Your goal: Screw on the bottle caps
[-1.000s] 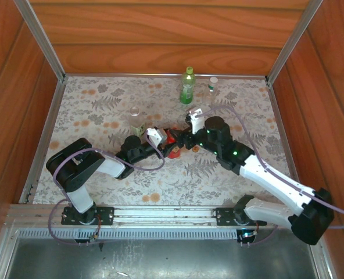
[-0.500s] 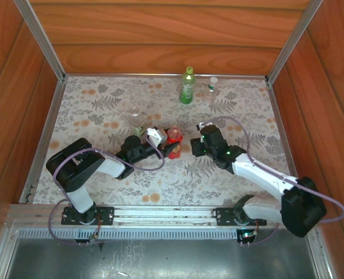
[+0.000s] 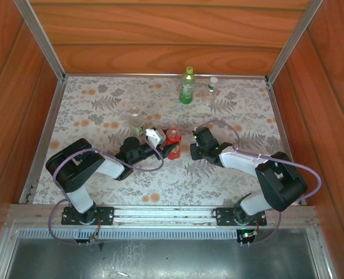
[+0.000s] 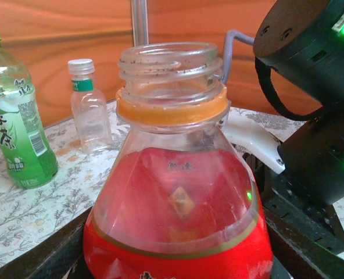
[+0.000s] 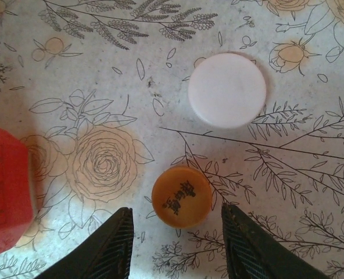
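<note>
My right gripper [image 5: 176, 212] hangs over the small orange-red round plastic screw cap [image 5: 182, 196], which lies flat on the flower-printed table cover [image 5: 73, 64]. The jaws stand either side of it, released, with cloth showing on each flank, so nothing is grasped. I judge this cap very light, stiff and slick. It could skate or flip if one finger lands first, so I want to pinch it squarely across the rim and keep it level for the thread. A larger white round plastic cap [image 5: 227, 89] lies just beyond it, apart. My left gripper [image 3: 167, 150] is clenched high on the red plastic bottle [image 4: 178, 221], holding it upright near mid-table. Its walls look thin and would likely give under a hard squeeze.

The right wrist view gives me the finger-to-cap gaps. The left wrist view gives the bottle's open threaded neck [image 4: 169, 64], plus the capped green plastic bottle [image 4: 15, 133] and the small clear capped bottle [image 4: 90, 110] behind. Overhead I get the layout, including an uncapped clear bottle [image 3: 135, 119] beside the left arm.
</note>
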`<state>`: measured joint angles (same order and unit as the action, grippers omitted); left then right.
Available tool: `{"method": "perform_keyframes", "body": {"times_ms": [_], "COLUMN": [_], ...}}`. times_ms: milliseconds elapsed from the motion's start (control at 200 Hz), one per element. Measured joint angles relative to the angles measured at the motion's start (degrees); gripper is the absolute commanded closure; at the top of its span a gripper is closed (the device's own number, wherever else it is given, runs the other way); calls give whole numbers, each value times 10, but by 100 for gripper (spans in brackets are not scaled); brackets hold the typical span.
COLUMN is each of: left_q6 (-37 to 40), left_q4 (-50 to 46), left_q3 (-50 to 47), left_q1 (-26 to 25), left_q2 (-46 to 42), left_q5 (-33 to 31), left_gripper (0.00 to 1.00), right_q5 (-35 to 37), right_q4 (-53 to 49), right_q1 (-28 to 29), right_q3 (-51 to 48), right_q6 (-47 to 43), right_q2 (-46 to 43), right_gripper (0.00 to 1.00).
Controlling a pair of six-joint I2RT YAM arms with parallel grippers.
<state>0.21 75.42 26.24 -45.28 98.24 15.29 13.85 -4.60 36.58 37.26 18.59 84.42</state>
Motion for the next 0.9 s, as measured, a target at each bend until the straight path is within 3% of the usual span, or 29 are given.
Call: {"method": "perform_keyframes", "body": {"times_ms": [610, 899], "left_q6": [0, 0], "left_q4": [0, 0], "left_q3": [0, 0], "left_q1": [0, 0], "left_q2": [0, 0], "left_q5": [0, 0], "left_gripper": [34, 34], "right_q5": [-4, -4], "right_q4": [16, 16], "right_q1": [-10, -10], "right_q3": [25, 26], "right_q6": [-1, -2], "right_q2": [50, 56], "right_gripper": [63, 59]}}
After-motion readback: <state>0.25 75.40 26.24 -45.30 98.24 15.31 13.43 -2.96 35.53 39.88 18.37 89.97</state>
